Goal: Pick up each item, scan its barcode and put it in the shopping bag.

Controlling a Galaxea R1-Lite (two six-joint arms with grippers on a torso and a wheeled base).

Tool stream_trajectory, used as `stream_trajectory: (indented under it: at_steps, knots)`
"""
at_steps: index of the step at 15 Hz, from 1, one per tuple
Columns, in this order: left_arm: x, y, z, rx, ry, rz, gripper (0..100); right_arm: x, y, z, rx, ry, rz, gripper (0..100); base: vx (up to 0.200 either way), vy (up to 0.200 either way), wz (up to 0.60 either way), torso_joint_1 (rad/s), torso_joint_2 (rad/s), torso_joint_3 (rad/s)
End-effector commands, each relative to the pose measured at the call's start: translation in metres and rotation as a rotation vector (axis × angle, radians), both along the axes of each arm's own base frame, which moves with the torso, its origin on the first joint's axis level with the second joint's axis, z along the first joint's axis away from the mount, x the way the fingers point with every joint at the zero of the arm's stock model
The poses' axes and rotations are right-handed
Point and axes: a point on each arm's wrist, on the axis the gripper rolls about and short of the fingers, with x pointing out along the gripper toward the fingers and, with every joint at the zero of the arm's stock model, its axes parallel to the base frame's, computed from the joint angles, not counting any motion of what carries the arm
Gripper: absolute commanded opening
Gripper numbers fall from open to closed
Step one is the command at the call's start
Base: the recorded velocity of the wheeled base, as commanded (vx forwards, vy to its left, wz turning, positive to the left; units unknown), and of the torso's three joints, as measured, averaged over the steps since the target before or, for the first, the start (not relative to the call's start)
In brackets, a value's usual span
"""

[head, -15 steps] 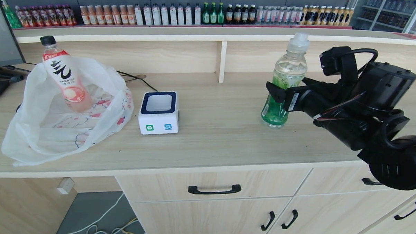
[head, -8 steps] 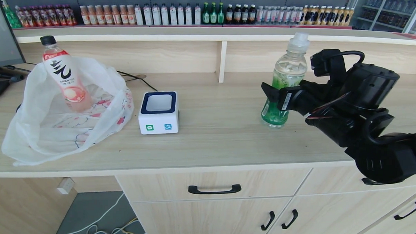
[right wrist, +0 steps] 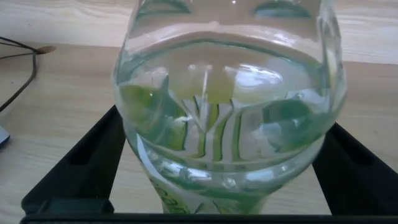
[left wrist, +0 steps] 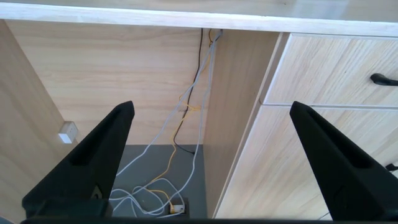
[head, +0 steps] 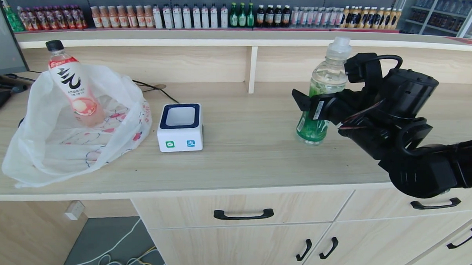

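Our right tool (head: 315, 100) has its fingers spread apart on either side of the green bottle (head: 311, 129), not clamped on it. The bottle stands upright on the table (head: 243, 156), well to the right of the white scanner (head: 180, 126). At the table's left end lies the open shopping bag (head: 54, 153), with a pink bottle (head: 74, 87) leaning inside it. Our left tool (left wrist: 211, 109) hangs below the table edge with its fingers apart, above loose cables (left wrist: 155, 186) on the floor.
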Motion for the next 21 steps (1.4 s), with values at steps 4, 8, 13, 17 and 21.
stream_trajectory:
  at_steps: [4, 8, 13, 17, 21]
  knots:
    - [0.000, 0.000, 0.000, 0.000, -0.001, 0.001, 100, 0.001, 0.001, 0.000, -0.002, 0.000, -0.001, 100, 0.000, 0.000, 0.00, 0.000, 0.00, 0.000]
    - [0.000, 0.000, 0.000, 0.000, -0.001, 0.001, 100, 0.001, 0.001, 0.005, 0.007, -0.018, 0.002, 0, 0.000, 0.000, 0.00, 0.000, 0.00, 0.000]
    - [0.000, 0.000, 0.000, 0.000, -0.001, -0.001, 100, -0.002, 0.000, 0.010, 0.011, -0.030, 0.013, 0, 0.000, 0.000, 0.00, 0.000, 0.00, 0.000]
    - [0.000, 0.000, 0.000, 0.000, -0.001, 0.001, 100, -0.006, -0.002, 0.013, 0.013, -0.036, 0.016, 0, 0.000, 0.000, 0.00, 0.000, 0.00, 0.000]
    - [0.000, 0.000, 0.000, 0.000, -0.001, 0.001, 100, -0.011, -0.002, 0.020, 0.019, -0.050, 0.022, 0, 0.000, 0.000, 0.00, 0.000, 0.00, 0.000]
